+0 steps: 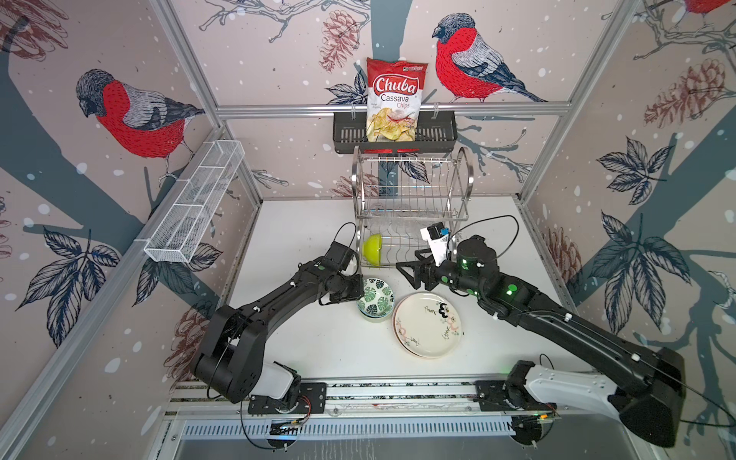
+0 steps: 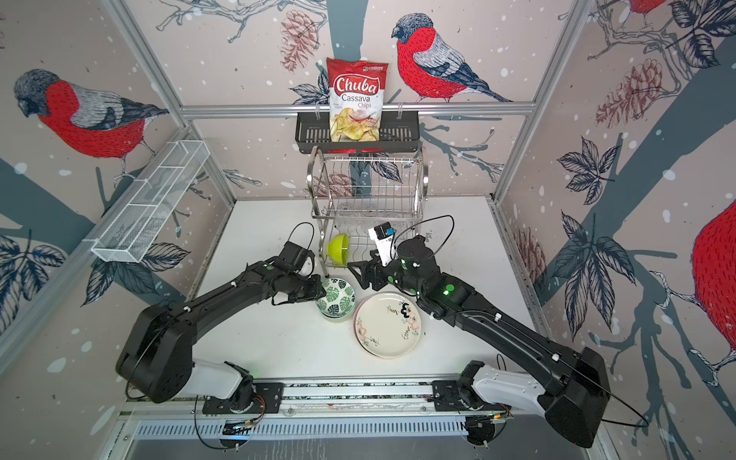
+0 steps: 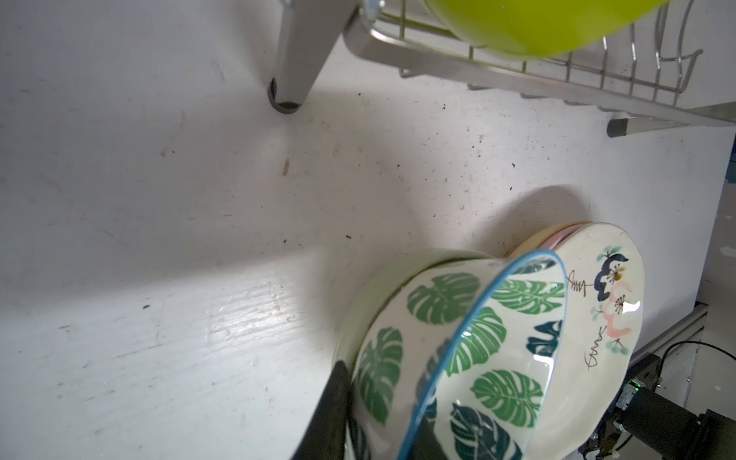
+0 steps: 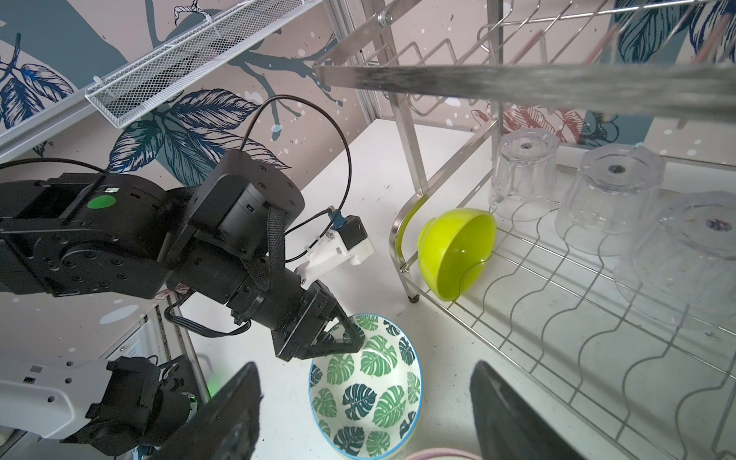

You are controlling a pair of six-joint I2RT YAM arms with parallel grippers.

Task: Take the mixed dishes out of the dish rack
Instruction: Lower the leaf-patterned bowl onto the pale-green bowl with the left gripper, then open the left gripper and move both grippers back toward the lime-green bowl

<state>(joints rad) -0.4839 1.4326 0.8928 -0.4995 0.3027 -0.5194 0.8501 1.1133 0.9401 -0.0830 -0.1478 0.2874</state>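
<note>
While the left gripper (image 4: 352,338) straddles the leaf-patterned bowl's (image 1: 377,296) rim with narrow jaws, I cannot tell if it pinches. That bowl sits nested in a pale green bowl (image 3: 358,310) beside the stacked plates (image 1: 428,324). The right gripper (image 1: 408,273) hovers with jaws wide, holding nothing. 1 lime bowl (image 1: 374,249) and 3 tumblers (image 4: 609,199) sit on the dish rack's (image 1: 412,218) lower tier.
</note>
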